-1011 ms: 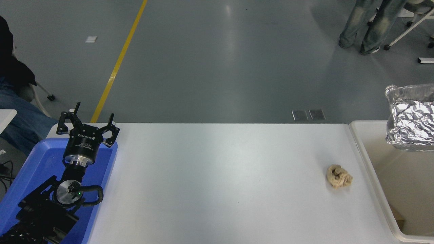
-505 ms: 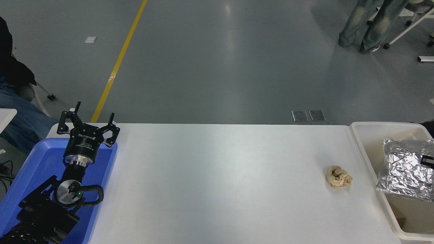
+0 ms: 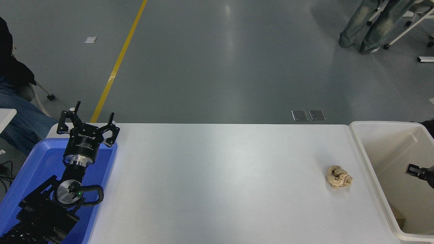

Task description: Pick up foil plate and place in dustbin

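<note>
Head view showed no foil plate anywhere: not on the desk point(image 3: 217, 176), not in any jaws, and not on the part of the dustbin's point(image 3: 369, 159) floor that could be seen. My judgement was that it most likely lay down inside the bin, hidden past the picture's right edge, which would leave the placing done and only the arm's way out remaining (though the drop itself could not be confirmed from this picture). The cream-white bin stood at the desk's right end, its thick rim close against the desk edge, its deep walls bare apart from a small brownish scrap near the lower corner.

Only a black tip of the right gripper point(image 3: 418, 171) showed, poking in from the right edge above the bin's inside and holding nothing visible; whether its jaws were open or closed I cannot tell. Its clearest way out looked to be up and back over the near rim.

A tan paper wad point(image 3: 339, 176) sat on the desk near the bin's left wall, apart from it, and the wide middle of the desk beyond it was unobstructed. At the far left, the left gripper point(image 3: 89, 119) was parked over the blue tray point(image 3: 37, 162), jaws spread and empty. A person's legs point(image 3: 368, 25) stood well back on the floor.
</note>
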You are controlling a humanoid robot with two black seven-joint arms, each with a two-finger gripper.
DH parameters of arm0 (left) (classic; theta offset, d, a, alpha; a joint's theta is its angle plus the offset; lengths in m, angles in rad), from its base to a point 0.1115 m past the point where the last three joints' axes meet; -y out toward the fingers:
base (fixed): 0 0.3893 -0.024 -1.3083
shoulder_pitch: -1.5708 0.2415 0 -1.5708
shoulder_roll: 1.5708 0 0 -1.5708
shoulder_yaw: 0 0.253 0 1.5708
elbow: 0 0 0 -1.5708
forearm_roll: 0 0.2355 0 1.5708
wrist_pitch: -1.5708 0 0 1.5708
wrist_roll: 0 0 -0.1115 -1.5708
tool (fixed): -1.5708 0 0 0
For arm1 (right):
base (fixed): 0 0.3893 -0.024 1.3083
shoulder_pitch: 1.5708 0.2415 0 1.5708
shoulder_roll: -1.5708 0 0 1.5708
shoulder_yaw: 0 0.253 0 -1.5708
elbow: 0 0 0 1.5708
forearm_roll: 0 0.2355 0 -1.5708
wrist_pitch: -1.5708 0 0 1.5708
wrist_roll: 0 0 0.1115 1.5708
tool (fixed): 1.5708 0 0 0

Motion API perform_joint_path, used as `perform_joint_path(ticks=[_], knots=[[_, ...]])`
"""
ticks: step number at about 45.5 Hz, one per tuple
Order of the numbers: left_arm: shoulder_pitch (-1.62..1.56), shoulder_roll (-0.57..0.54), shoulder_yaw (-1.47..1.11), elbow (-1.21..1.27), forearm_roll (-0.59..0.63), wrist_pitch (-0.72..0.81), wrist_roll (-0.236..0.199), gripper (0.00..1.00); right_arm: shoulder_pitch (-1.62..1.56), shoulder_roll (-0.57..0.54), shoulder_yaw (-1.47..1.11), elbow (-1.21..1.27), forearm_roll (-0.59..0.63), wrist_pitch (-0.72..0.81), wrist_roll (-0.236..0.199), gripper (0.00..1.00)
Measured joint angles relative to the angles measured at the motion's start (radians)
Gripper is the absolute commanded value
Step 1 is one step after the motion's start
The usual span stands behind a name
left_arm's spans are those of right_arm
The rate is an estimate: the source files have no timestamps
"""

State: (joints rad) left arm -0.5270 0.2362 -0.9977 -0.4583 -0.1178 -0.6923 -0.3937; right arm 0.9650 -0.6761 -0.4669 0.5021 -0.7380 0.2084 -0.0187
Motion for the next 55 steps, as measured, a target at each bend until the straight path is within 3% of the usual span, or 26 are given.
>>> perform_joint_path(ticks=[12, 23, 37, 55], knots=[[-0.001, 0.000, 0.001, 0.000, 0.001, -0.004, 0.002, 1.00, 0.494, -0.070, -0.302, 0.364, 0.025, 0.124, 0.002, 1.00], [0.001, 0.000, 0.001, 0.000, 0.001, -0.004, 0.002, 1.00, 0.951, 0.021, -0.455, 0.617, 0.256, 0.431, 0.002, 1.00], [0.001, 0.000, 0.001, 0.000, 0.001, -0.004, 0.000, 1.00, 1.218, 0.168, -0.503, 0.771, 0.422, 0.540, -0.005, 1.00], [0.002, 0.000, -0.001, 0.001, 0.000, -0.001, -0.001, 1.00, 1.312, 0.193, -0.518, 0.933, 0.465, 0.571, -0.047, 1.00]])
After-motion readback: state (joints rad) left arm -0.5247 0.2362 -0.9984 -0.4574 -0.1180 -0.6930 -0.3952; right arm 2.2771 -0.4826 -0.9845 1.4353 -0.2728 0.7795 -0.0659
